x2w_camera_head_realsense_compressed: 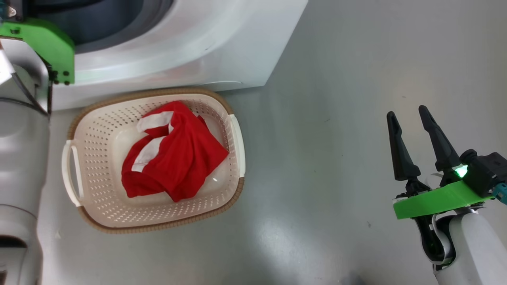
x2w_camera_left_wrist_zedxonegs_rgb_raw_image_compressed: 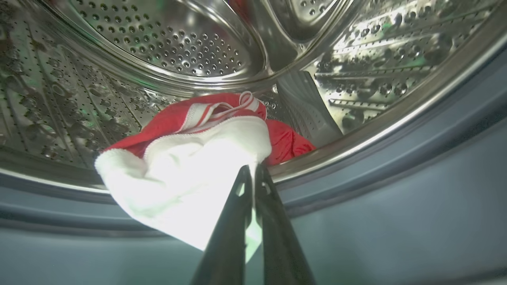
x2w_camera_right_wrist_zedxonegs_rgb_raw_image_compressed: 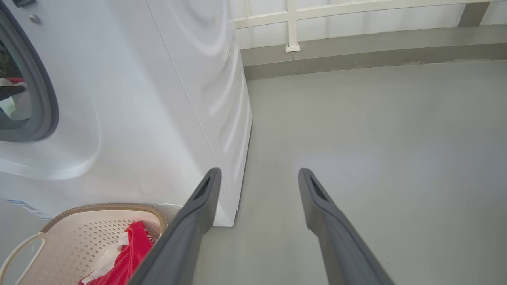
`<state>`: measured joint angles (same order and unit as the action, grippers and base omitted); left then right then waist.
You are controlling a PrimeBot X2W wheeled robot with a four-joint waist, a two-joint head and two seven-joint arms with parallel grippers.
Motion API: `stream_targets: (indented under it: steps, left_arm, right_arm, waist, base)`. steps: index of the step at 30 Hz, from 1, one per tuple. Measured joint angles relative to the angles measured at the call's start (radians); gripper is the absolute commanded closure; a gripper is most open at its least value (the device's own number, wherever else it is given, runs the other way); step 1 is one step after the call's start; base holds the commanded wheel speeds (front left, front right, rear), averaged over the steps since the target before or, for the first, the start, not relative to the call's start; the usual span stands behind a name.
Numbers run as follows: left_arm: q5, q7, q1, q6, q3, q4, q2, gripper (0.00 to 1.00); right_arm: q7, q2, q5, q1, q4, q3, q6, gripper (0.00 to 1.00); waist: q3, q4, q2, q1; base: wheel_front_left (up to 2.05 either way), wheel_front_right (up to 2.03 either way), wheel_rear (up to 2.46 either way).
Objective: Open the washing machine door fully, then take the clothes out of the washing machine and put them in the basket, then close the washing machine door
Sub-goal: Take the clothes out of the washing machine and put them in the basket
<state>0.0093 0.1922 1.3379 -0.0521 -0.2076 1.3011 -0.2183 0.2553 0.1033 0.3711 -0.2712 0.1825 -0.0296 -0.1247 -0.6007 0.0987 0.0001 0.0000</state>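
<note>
Inside the steel drum (x2w_camera_left_wrist_zedxonegs_rgb_raw_image_compressed: 166,43) of the washing machine (x2w_camera_head_realsense_compressed: 190,43) lies a red garment with a white panel (x2w_camera_left_wrist_zedxonegs_rgb_raw_image_compressed: 186,174), one of the clothes, hanging over the drum's lip. My left gripper (x2w_camera_left_wrist_zedxonegs_rgb_raw_image_compressed: 253,169) is shut on the edge of its white cloth. The left forearm (x2w_camera_head_realsense_compressed: 23,158) reaches up into the machine's opening. The cream basket (x2w_camera_head_realsense_compressed: 154,227) stands on the floor in front of the machine with another red and white garment (x2w_camera_head_realsense_compressed: 178,158) in it. My right gripper (x2w_camera_head_realsense_compressed: 407,111) hangs open and empty over bare floor to the right of the basket. The washing machine door is out of view.
The grey rubber gasket (x2w_camera_left_wrist_zedxonegs_rgb_raw_image_compressed: 396,158) rings the drum mouth below and right of my left fingers. The machine's white side (x2w_camera_right_wrist_zedxonegs_rgb_raw_image_compressed: 138,99) stands left of the right gripper (x2w_camera_right_wrist_zedxonegs_rgb_raw_image_compressed: 259,174), with the basket (x2w_camera_right_wrist_zedxonegs_rgb_raw_image_compressed: 79,229) at its foot. A low wall with a white railing (x2w_camera_right_wrist_zedxonegs_rgb_raw_image_compressed: 293,23) bounds the grey floor.
</note>
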Motion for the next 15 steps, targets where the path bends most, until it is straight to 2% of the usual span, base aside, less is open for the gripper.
stream_targets:
  steps: [2, 8, 15]
  left_arm:
    - [-0.024, 0.024, -0.008, 0.002, 0.015, -0.006, 0.013, 1.00]
    - [-0.112, 0.057, -0.069, 0.042, 0.076, -0.072, 0.047, 1.00]
    - [-0.170, 0.058, -0.210, 0.062, 0.132, -0.308, 0.067, 1.00]
  right_arm:
    - [0.000, 0.001, 0.000, 0.000, 0.000, 0.004, 0.000, 0.00]
    - [0.000, 0.007, 0.000, 0.004, 0.004, 0.009, 0.000, 0.00]
    - [0.000, 0.013, 0.000, 0.031, 0.009, 0.014, 0.000, 0.00]
  waist:
    - [0.009, -0.007, 0.0000, 0.0000]
    - [0.045, -0.026, 0.0000, 0.0000]
    - [0.085, -0.042, 0.0000, 0.0000]
  base:
    - [0.00, 0.00, 0.00]
    - [0.00, 0.00, 0.00]
    - [0.00, 0.00, 0.00]
